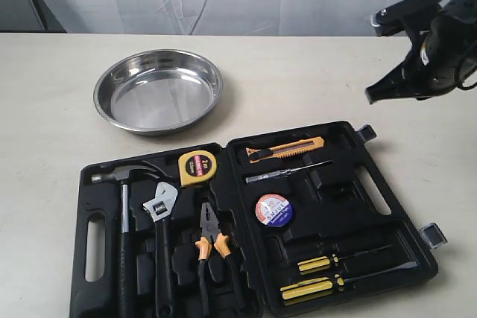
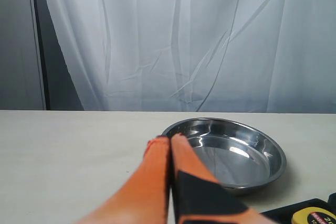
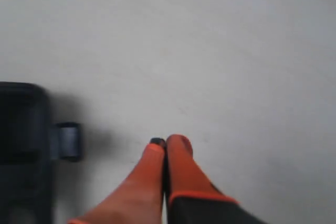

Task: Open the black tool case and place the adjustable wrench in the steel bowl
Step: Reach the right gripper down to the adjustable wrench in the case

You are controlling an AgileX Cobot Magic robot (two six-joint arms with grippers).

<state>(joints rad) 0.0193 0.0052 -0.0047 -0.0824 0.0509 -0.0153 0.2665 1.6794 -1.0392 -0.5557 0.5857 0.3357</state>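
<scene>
The black tool case (image 1: 350, 202) lies open flat on the table. In its left half rests the adjustable wrench (image 1: 159, 217), silver head and black handle, between the claw hammer (image 1: 123, 206) and the orange-handled pliers (image 1: 211, 240). The steel bowl (image 1: 158, 88) stands empty behind the case; the left wrist view shows the bowl (image 2: 231, 153) too. My left gripper (image 2: 169, 139) is shut and empty, held well above table height, away from the bowl; it does not appear in the exterior view. My right gripper (image 1: 375, 93) hovers above the table behind the case's right corner, and in its wrist view this gripper (image 3: 167, 142) is shut with nothing held.
The case also holds a yellow tape measure (image 1: 197, 167), an orange utility knife (image 1: 287, 150), a tape roll (image 1: 273, 211), a tester pen (image 1: 287, 173) and two yellow-handled screwdrivers (image 1: 328, 273). A clip latch (image 3: 67, 141) sticks out from the case edge. White curtain behind.
</scene>
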